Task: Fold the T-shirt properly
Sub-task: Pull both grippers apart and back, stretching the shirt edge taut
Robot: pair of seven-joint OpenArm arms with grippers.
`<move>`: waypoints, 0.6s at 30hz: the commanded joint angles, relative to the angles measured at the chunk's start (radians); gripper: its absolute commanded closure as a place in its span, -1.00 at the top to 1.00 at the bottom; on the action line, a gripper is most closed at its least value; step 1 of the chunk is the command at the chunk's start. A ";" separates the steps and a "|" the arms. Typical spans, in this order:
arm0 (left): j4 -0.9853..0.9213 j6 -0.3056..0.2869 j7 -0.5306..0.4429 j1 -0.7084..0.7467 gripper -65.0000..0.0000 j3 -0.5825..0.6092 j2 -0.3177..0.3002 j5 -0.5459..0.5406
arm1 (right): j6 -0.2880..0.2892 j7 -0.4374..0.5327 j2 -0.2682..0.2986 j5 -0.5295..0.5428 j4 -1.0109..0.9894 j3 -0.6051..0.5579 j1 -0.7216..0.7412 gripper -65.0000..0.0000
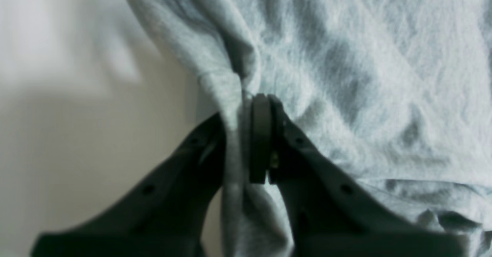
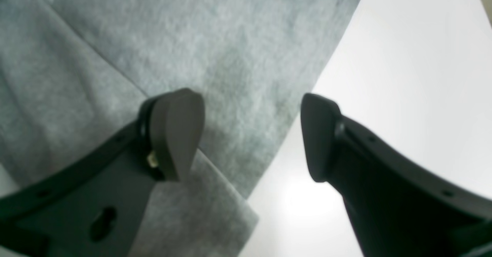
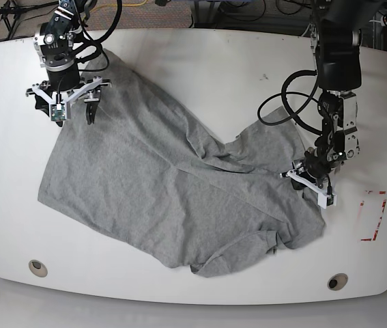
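The heather-grey T-shirt (image 3: pixel 159 191) lies spread and rumpled across the white table (image 3: pixel 200 61), plain side up. My left gripper (image 3: pixel 307 179) is at the shirt's right edge in the base view. In the left wrist view this left gripper (image 1: pixel 246 134) is shut on a bunched fold of the T-shirt (image 1: pixel 365 76). My right gripper (image 3: pixel 67 109) hovers over the shirt's upper-left corner. It stands open (image 2: pixel 251 134), with one finger (image 2: pixel 177 130) over the T-shirt (image 2: pixel 192 37) and the other over bare table, nothing between them.
A red tape outline (image 3: pixel 373 215) marks the table to the right of the shirt. Two round holes (image 3: pixel 37 268) (image 3: pixel 337 281) sit near the front edge. Cables and stands crowd the space behind the table's far edge.
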 commanded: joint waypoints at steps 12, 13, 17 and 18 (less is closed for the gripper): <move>0.285 -0.008 0.016 0.137 -0.89 -0.015 -0.056 -0.016 | 0.117 -0.298 -0.047 0.146 0.015 0.221 0.126 0.28; 0.300 -0.008 0.016 0.151 -0.89 -0.024 -0.058 -0.016 | 0.117 -0.305 -0.047 0.153 0.015 0.230 0.129 0.28; 0.358 -0.009 0.018 0.217 -0.89 -0.078 -0.074 -0.016 | 0.117 -0.326 -0.044 0.164 0.015 0.242 0.129 0.28; 0.369 -0.009 0.018 0.228 -0.89 -0.084 -0.074 -0.016 | 0.117 -0.334 -0.041 0.167 0.015 0.245 0.129 0.28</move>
